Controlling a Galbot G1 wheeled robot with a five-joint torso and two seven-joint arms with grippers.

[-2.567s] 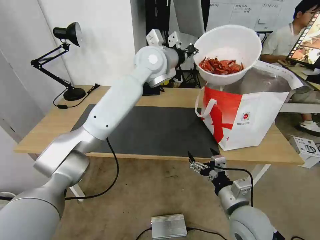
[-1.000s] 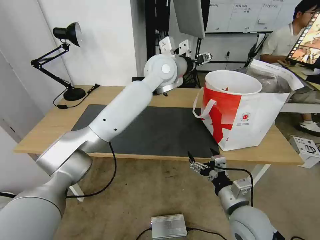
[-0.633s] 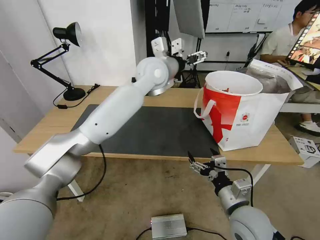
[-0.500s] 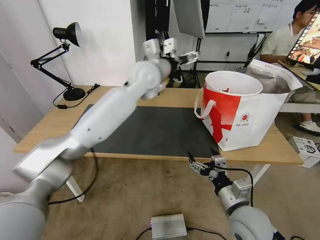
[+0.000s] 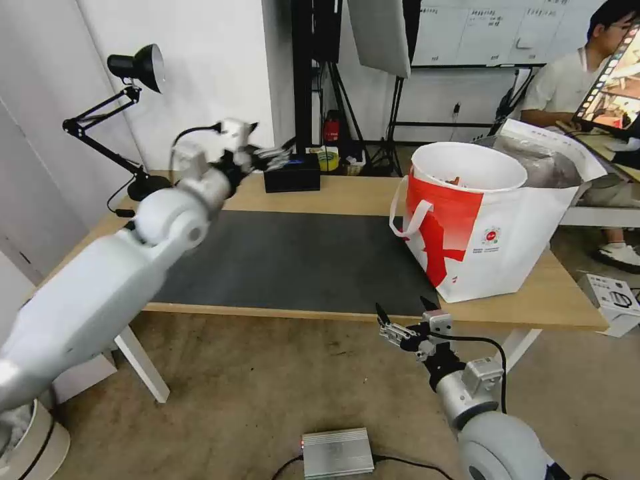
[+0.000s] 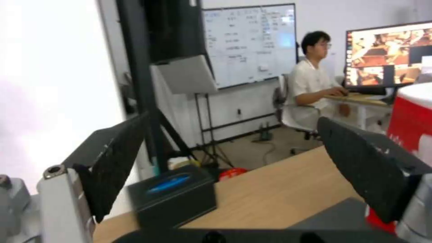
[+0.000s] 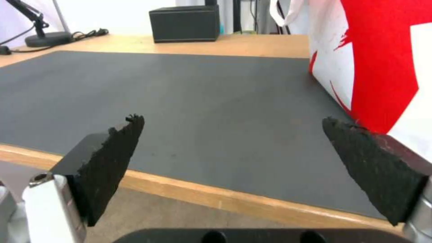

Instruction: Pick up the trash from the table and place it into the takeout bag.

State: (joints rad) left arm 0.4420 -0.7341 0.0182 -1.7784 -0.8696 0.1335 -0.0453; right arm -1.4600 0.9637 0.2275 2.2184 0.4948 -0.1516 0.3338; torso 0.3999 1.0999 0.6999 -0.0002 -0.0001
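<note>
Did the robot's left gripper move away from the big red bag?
Yes. The left gripper swung left, away from the takeout bag, toward the desk lamp.

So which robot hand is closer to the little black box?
The left. The left gripper, open, hovers right beside the black box at the table's far edge. The right gripper, open, hangs below the near edge.

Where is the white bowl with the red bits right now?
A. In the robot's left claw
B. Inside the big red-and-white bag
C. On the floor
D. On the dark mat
B: the white bowl sits in the open top of the takeout bag, and the left claw is open with nothing in it.
</note>
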